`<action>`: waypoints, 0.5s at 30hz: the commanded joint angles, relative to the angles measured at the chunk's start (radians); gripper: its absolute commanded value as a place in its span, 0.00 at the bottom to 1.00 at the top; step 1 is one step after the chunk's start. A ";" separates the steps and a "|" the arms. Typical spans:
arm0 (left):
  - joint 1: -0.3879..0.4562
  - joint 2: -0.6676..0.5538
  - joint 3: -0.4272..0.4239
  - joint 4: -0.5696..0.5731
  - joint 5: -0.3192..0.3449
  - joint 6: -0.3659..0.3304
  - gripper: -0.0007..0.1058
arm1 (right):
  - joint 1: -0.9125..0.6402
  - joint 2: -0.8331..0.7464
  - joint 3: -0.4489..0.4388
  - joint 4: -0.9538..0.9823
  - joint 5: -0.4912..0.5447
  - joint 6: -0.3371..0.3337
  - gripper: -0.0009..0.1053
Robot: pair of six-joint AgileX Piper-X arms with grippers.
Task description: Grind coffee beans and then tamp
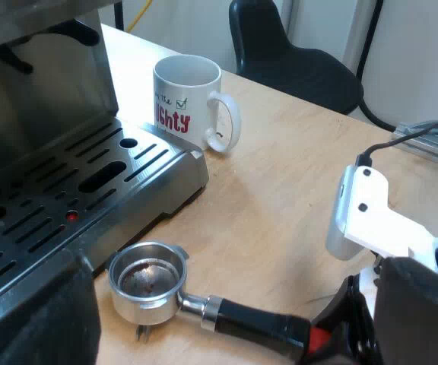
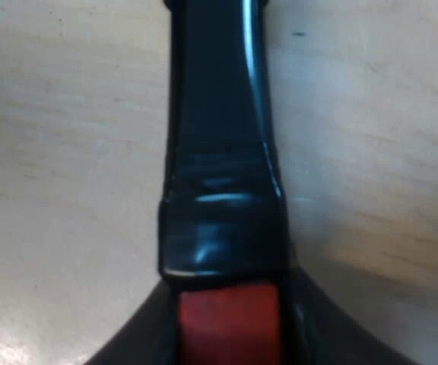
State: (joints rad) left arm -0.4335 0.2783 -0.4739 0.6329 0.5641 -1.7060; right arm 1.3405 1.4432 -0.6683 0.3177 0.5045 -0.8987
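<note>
Barely started: holder (image 1: 149,283) lies on the surface (image 1: 280,190) looking empty, right hand (image 2: 226,334) clenched on its red end, left hand (image 1: 234,328) released; grinding and tamping both left

The dark handle (image 2: 219,152) runs lengthwise through the middle of the view, glossy black, with light glinting along its edges. The pale wooden bench (image 2: 67,152) lies behind it, its grain showing on both sides. Whether the handle rests on the bench or hangs just above it cannot be told. Near the camera the black part widens into a thicker collar, then gives way to the red end (image 2: 226,323). The right claw (image 2: 226,338) sits at that red end, its black fingers (image 2: 131,346) pressed against it from either side.
</note>
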 commanded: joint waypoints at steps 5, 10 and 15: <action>-0.005 -0.007 0.000 -0.003 -0.009 0.004 0.75 | -0.003 0.001 -0.004 0.047 -0.015 0.005 0.53; -0.005 -0.007 0.000 -0.003 -0.009 0.004 0.75 | -0.003 0.001 -0.004 0.100 -0.053 0.005 0.53; -0.005 -0.007 0.000 -0.003 -0.009 0.004 0.75 | -0.003 -0.024 -0.012 0.179 -0.135 0.005 0.53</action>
State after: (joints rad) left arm -0.4335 0.2783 -0.4739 0.6329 0.5641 -1.7060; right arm 1.3405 1.4253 -0.6828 0.4229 0.4424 -0.8954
